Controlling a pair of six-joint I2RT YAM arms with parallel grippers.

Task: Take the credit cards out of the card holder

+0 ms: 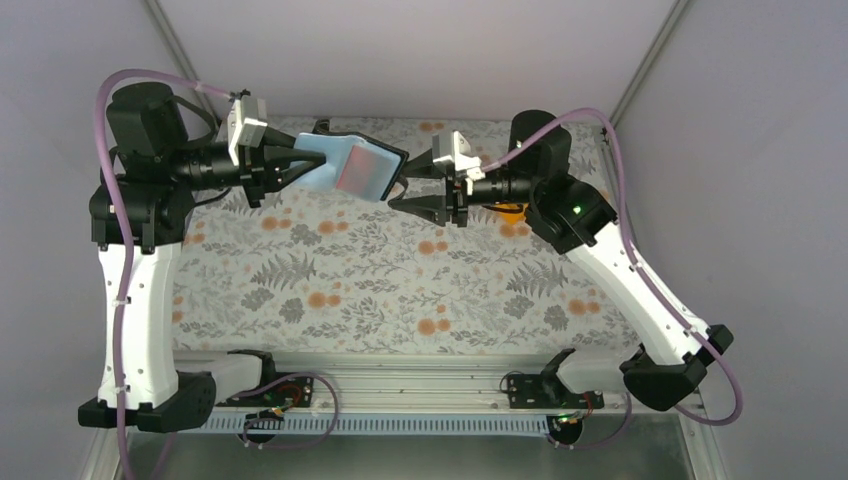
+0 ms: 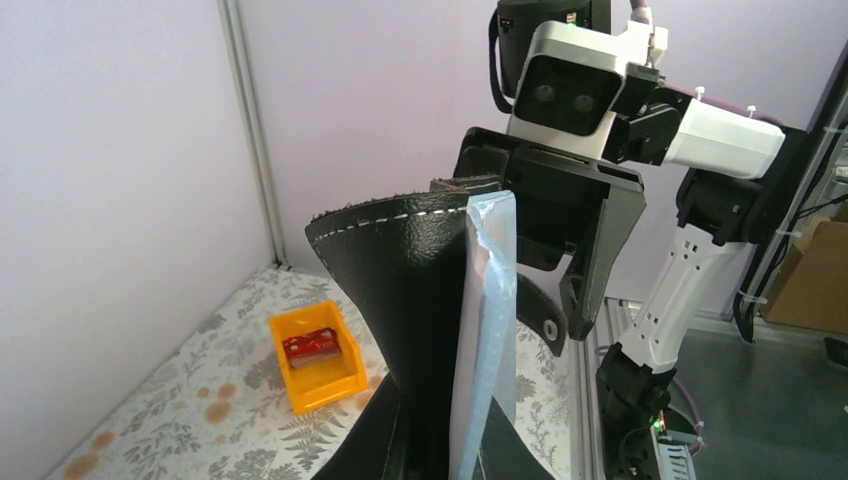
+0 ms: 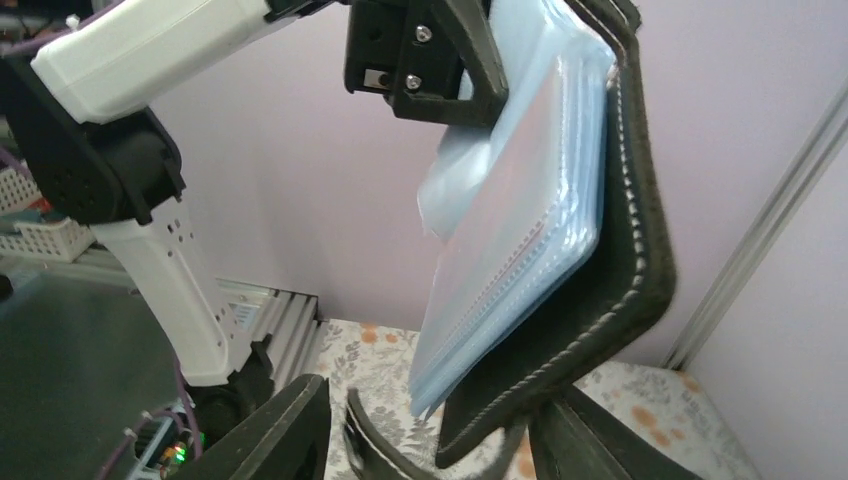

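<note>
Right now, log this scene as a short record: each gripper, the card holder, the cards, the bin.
left gripper: shut on the card holder, holding it open in the air
right gripper: open, one finger on either side of the holder's free edge, not closed on it
card holder: black cover and blue pockets fanned apart
card in holder: red, showing through a clear pocket
orange bin: holds one red card
</note>
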